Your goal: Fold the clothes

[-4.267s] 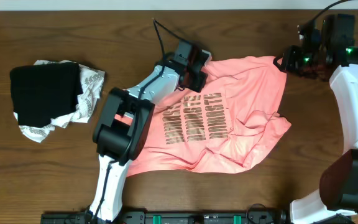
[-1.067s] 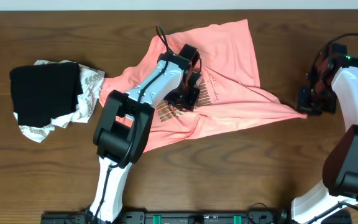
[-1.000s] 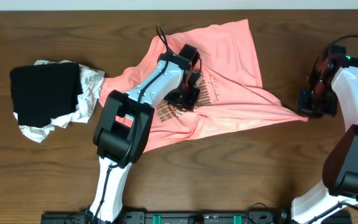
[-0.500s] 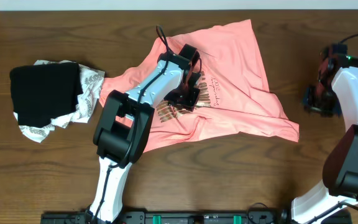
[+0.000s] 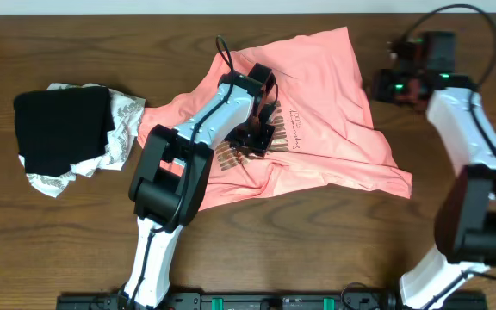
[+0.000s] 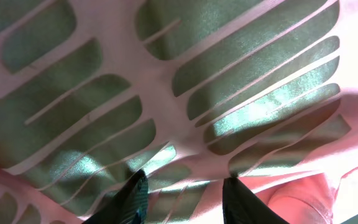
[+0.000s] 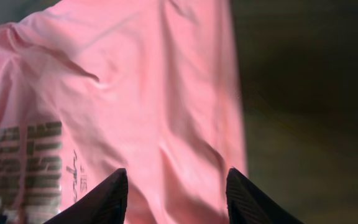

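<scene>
Overhead, the left arm reaches from the near edge of the table diagonally up and to the right. Its wrist bends down so that the left gripper sits on the middle of the salmon-pink T-shirt, right at the gold lettering. In the left wrist view the lettering fills the frame very close to the lens. Creases in the fabric run down into the gap of the left gripper, whose jaws are partly open with no cloth pinched between them.

The right arm stretches up along the right side. Its forearm angles inward toward the far edge, and the right gripper is just off the shirt's upper right edge. In the right wrist view the right gripper has its jaws apart with nothing between them. It hangs above the pink fabric where the shirt's edge meets the dark wood.

The table is dark brown wood, with a pale strip along its far edge. The T-shirt lies spread and rumpled across the middle. One corner points to the far edge and a blunt corner lies to the lower right. Well to the left, a black folded garment rests on a white patterned cloth.

A second ago the shirt's right corner was drawn out in a taut point to the right gripper at mid-table. That corner now lies slack, and the right arm has swung up toward the far edge. The left arm has not shifted.
</scene>
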`<state>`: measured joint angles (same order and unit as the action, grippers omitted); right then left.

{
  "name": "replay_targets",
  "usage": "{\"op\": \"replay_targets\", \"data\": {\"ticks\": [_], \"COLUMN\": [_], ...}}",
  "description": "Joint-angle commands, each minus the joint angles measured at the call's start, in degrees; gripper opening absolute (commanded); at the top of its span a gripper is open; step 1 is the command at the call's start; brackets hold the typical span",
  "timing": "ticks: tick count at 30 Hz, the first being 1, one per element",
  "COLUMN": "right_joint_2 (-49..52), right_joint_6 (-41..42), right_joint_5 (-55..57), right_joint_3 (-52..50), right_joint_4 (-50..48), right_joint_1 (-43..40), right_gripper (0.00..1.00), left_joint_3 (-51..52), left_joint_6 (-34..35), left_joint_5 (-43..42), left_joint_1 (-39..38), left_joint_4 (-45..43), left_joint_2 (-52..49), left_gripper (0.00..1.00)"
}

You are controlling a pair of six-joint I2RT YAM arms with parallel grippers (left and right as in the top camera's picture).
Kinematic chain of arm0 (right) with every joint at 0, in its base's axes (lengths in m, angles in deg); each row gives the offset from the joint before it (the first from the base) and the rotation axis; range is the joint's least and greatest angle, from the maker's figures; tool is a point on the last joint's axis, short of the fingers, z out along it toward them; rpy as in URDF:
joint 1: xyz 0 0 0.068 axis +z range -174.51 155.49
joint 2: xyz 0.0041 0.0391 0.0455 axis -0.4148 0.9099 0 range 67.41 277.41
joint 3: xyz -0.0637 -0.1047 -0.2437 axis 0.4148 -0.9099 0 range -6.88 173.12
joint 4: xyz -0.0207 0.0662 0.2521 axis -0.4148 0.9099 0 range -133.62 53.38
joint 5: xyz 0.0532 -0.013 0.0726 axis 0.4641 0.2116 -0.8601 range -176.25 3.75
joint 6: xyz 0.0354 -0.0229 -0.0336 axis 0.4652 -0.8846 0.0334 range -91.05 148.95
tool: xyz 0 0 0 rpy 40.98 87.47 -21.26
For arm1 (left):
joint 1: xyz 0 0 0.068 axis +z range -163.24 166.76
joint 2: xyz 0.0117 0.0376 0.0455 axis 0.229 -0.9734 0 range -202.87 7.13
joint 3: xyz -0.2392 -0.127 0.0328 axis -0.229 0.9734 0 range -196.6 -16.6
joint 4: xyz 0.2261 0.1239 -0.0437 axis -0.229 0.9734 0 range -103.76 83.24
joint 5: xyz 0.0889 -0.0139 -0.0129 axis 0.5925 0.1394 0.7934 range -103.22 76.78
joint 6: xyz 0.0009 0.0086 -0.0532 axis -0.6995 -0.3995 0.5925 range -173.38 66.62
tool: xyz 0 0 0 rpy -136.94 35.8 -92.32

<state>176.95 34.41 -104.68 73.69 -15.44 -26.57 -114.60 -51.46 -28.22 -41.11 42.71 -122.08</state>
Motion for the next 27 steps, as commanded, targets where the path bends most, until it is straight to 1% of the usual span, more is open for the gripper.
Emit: {"op": "replay_targets", "data": {"ticks": [1, 6, 9, 11, 15, 16, 17, 19, 20, 24, 25, 27], "right_joint_2": [5.29, 10.64, 12.15, 12.5, 13.0, 13.11, 13.42, 13.73, 13.81, 13.9, 13.9, 13.92], "right_joint_6": [0.28, 0.28, -0.04, -0.2, -0.11, 0.02, 0.28, 0.26, 0.26, 0.26, 0.26, 0.28], "right_joint_5": [1.6, 1.81, 2.23, 2.23, 4.55, 4.52, 4.48, 4.26, 4.26, 4.28, 4.31, 3.98], "right_joint_3": [-0.07, -0.07, -0.07, -0.07, -0.07, -0.07, -0.09, -0.09, -0.09, -0.09, -0.09, -0.09], "right_joint_4": [-1.16, -2.08, -2.32, -2.49, -1.84, -1.77, -1.73, -1.53, -1.31, -0.37, -0.07, 0.68], "right_joint_1": [1.4, 1.11, 0.79, 0.74, 1.03, 1.11, 1.27, 1.77, 2.05, 2.8, 2.89, 2.89], "right_gripper": [0.5, 0.49, 0.51, 0.5, 0.39, 0.38, 0.38, 0.44, 0.44, 0.27, 0.23, 0.11], "left_joint_3": [1.84, 1.84, 1.84, 1.84, 1.84, 1.84, 1.84, 1.84, 1.84, 1.84, 1.84, 1.84], "left_joint_6": [0.09, 0.02, 0.04, 0.09, 0.09, 0.09, 0.09, 0.09, 0.09, 0.09, 0.09, 0.09], "left_joint_5": [2.49, 5.88, 6.1, 6.1, 6.1, 6.1, 6.1, 6.1, 6.1, 6.1, 6.1, 6.12], "left_joint_1": [0.26, 0.31, 0.31, 0.31, 0.31, 0.31, 0.31, 0.31, 0.31, 0.31, 0.31, 0.31], "left_joint_4": [0.57, 4.94, 6.99, 8.41, 10.56, 10.54, 10.36, 9.81, 9.44, 8.68, 8.57, 8.37], "left_joint_2": [-1.62, -1.62, -1.62, -1.62, -1.62, -1.62, -1.62, -1.62, -1.62, -1.62, -1.62, -1.62], "left_gripper": [0.41, 0.41, 0.41, 0.41, 0.41, 0.4, 0.41, 0.41, 0.41, 0.41, 0.46, 0.46]}}
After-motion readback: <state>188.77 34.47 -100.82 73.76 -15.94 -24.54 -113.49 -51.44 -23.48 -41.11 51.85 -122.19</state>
